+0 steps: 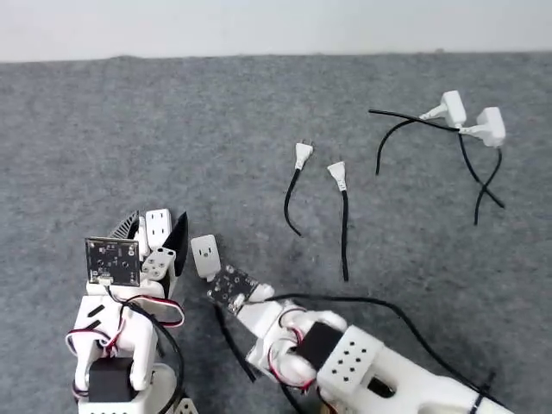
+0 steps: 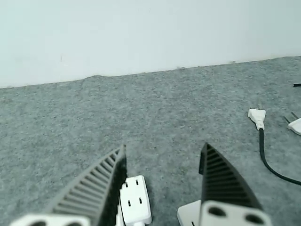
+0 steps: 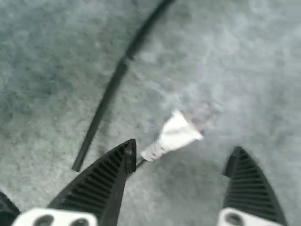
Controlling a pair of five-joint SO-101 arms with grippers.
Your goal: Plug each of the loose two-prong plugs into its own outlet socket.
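Surface: grey carpet-ish desk (image 1: 103, 129), plain white wall (image 1: 259, 26) along the far edge.
High view: left gripper (image 1: 159, 216) sat near the near-left corner, jaws spread wide around a white socket (image 1: 158, 228), probably lined up to brace it. A second socket (image 1: 204, 255) lay just beside it. One loose plug (image 1: 303, 155) and the other plug (image 1: 337, 174) lay mid-desk, cords trailing toward the near edge.
Left wrist view: showed what the overhead shot hid, with the socket (image 2: 134, 200) hugging one finger and clear of the other, so nothing was clamped.
Right wrist view: right gripper (image 3: 184, 146) gaped wide and empty. A blurry white plug (image 3: 176, 132) and a black cord (image 3: 117, 80) lay beyond its tips. Couldn't tell which plug.
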